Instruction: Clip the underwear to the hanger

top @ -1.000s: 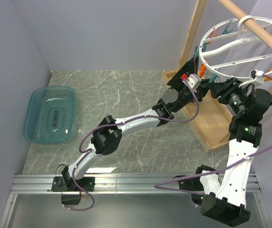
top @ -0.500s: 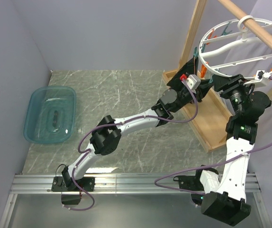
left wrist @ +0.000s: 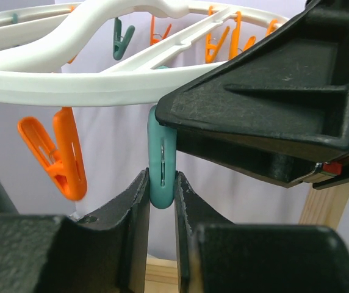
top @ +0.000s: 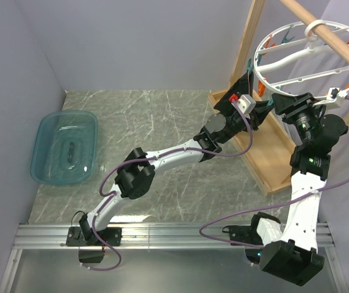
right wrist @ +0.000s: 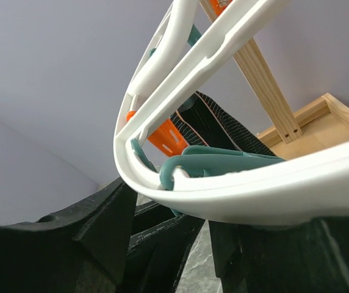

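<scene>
L gripper point(left wrist: 161, 196) is pinching a teal clothespin point(left wrist: 162, 152) between its fingers. R gripper point(top: 283, 104) is nudging up onto the hanger point(left wrist: 71, 91) rim, grip unclear, likely steadying it for the underwear point(right wrist: 214, 125).

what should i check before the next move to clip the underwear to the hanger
1. left claw on the teal clothespin: ok, its fingers pinch it from both sides.
2. clothespin mouth open: cannot tell.
3. underwear edge at that mouth: cannot tell, black fabric shows only behind the hanger rim.
4. right claw gripping the hanger: cannot tell, the rim crosses between its fingers.
5. hanger hook on the wooden rod: ok.
</scene>
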You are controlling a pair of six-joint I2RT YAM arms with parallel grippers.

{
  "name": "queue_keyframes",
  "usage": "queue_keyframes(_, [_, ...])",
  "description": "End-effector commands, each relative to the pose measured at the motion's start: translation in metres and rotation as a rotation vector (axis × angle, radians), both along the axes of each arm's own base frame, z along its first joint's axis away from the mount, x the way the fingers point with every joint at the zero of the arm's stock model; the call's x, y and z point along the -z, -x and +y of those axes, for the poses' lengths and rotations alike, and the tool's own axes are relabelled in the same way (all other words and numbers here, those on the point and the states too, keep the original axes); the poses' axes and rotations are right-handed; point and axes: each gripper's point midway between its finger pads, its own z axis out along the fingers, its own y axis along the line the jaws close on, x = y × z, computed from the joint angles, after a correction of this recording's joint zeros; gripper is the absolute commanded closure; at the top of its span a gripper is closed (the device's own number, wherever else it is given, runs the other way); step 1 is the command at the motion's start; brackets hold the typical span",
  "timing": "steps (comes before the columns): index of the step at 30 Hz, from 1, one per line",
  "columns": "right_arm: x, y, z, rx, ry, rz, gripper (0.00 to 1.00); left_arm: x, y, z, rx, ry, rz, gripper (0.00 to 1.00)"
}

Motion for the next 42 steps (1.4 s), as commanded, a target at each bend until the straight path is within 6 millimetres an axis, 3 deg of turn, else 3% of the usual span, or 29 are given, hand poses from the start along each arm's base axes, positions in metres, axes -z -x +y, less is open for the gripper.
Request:
queue_keyframes(1, [-0.017, -0.001, 0.002, -0.022, 0.041, -0.068, 0.46, -0.056, 0.036, 0.013, 0.102, 0.09, -0.079, 1.0])
queue_keyframes(13, [-0.012, -0.007, 0.003, -0.038, 0.036, -0.061, 0.5, -0.058, 0.047, 0.011, 0.162, 0.086, -0.097, 1.0])
queue_keyframes(18, [-0.01, -0.01, 0.002, -0.032, 0.04, -0.048, 0.67, -0.057, 0.047, 0.01, 0.159, 0.075, -0.109, 0.96])
queue_keyframes(21, [-0.011, -0.01, 0.001, -0.033, 0.041, -0.043, 0.79, -0.056, 0.046, 0.012, 0.148, 0.071, -0.1, 0.82])
queue_keyframes(22, [-0.012, -0.01, 0.002, -0.036, 0.042, -0.046, 0.82, -0.056, 0.047, 0.015, 0.146, 0.068, -0.099, 0.69])
queue_keyframes(26, [-0.017, -0.009, 0.004, -0.043, 0.044, -0.056, 0.96, -0.062, 0.049, 0.028, 0.121, 0.06, -0.101, 0.41])
queue_keyframes(27, [-0.02, -0.008, 0.005, -0.047, 0.046, -0.06, 0.99, -0.049, 0.046, 0.031, 0.109, 0.03, -0.087, 0.36])
queue_keyframes(28, [-0.02, -0.008, 0.004, -0.044, 0.045, -0.057, 1.0, -0.063, 0.048, 0.044, 0.103, 0.042, -0.101, 0.28])
queue_keyframes(30, [-0.024, -0.006, 0.005, -0.049, 0.048, -0.062, 1.0, -0.063, 0.053, 0.055, 0.107, 0.016, -0.118, 0.23])
queue_keyframes(36, [-0.028, -0.005, 0.004, -0.039, 0.031, -0.065, 1.0, -0.023, 0.051, 0.091, 0.099, -0.13, -0.145, 0.26])
queue_keyframes(41, [-0.028, -0.004, 0.009, -0.066, -0.002, -0.063, 1.0, -0.02, 0.038, 0.094, 0.078, -0.138, -0.151, 0.37])
queue_keyframes(42, [-0.028, -0.005, 0.009, -0.072, -0.003, -0.067, 1.0, -0.034, 0.038, 0.093, 0.079, -0.112, -0.165, 0.39])
